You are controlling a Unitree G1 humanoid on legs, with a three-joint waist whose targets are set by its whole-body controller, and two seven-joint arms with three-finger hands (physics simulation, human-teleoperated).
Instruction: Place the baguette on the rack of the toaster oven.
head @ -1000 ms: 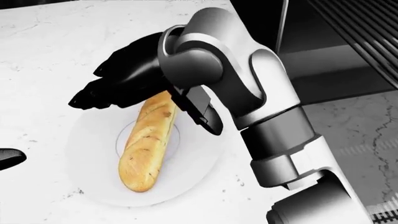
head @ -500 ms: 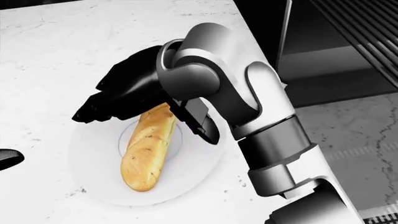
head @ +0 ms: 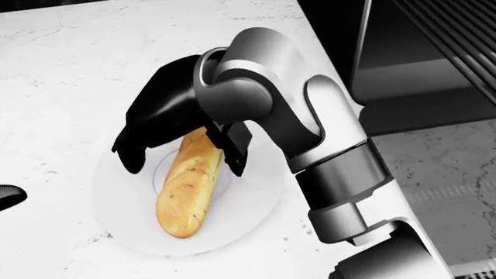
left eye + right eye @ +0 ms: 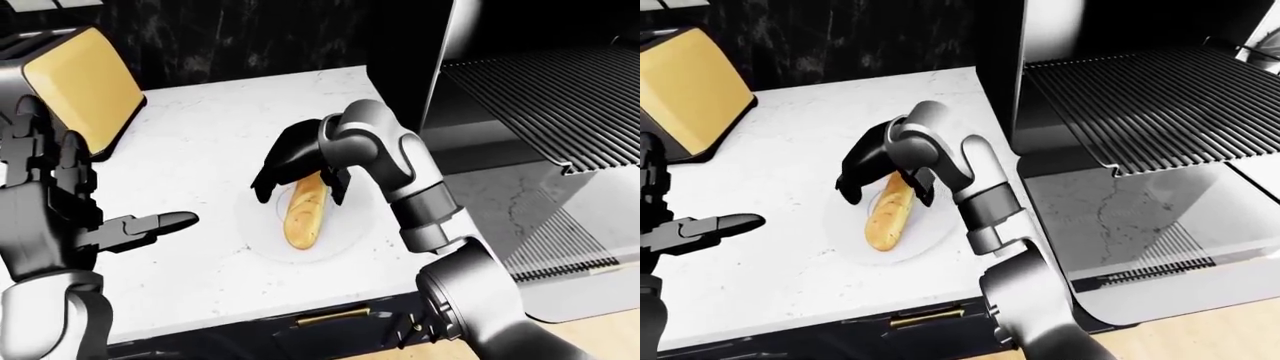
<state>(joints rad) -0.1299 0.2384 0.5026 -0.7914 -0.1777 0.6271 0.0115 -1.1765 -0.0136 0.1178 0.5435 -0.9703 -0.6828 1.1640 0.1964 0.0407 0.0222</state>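
White stone with thin grey marks makes up the table, and a dark wall stands past it at the top of the left-eye view. On the table sits a round white plate. The baguette lies flat on that plate.

The right hand is over the top end of the bread. Its dark fingers point down on both sides of the loaf, spread apart, not squeezing it. The left hand is up high at the left of the left-eye view, open and holding nothing.

I think the bread is light and stiff, with a hard, dry crust that is not slippery. It could crack if pinched too hard. It is long, so a hold at one end may let it tip. A grip nearer the middle, across the thin way, looks safer.

The toaster oven is open at the right, close beside the plate, with its rack bare.
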